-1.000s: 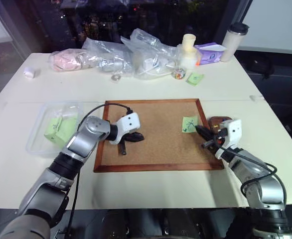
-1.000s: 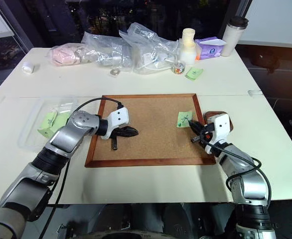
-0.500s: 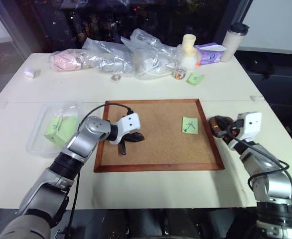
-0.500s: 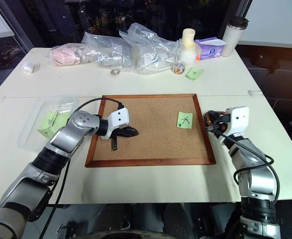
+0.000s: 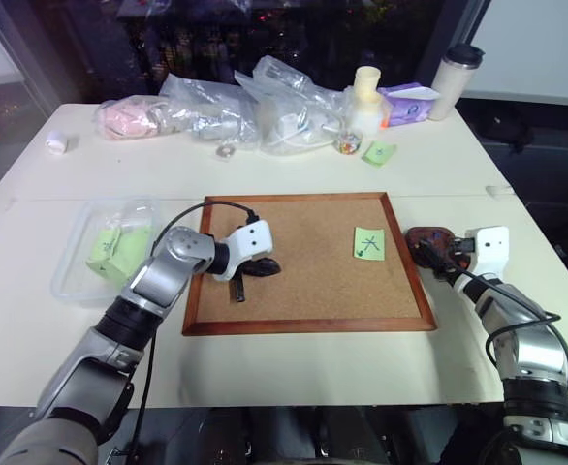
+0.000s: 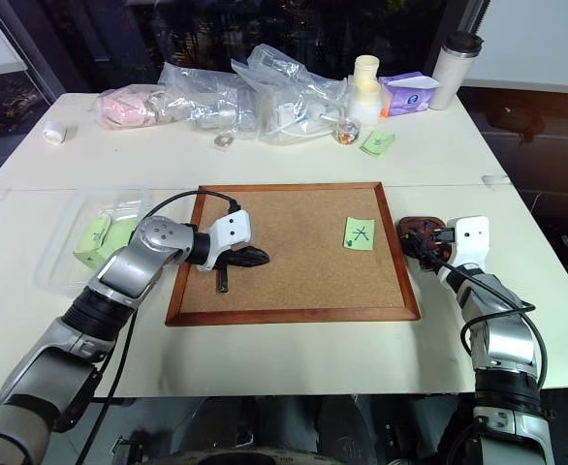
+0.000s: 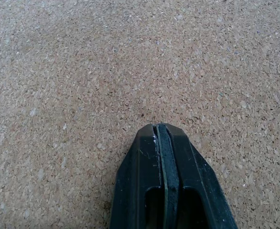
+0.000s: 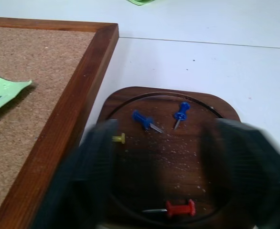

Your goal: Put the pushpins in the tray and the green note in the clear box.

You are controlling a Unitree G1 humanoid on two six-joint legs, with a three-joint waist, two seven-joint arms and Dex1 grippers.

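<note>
Only crossed strokes on green note [image 5: 368, 242].

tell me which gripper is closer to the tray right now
Right. The right gripper hovers directly over the tray, fingers spread. The left gripper sits shut over the corkboard, well across it from the tray.

— What colours do you have in your tray [image 8: 130, 102]?
— Dark reddish-brown wood, with four pushpins [image 8: 145, 120]: two blue, one yellow, one red.
— And your note?
— The green note [image 5: 368, 242] is pale green (thin dark crossed strokes), on speckled tan cork, over a white tabletop [image 5: 265, 373].
</note>
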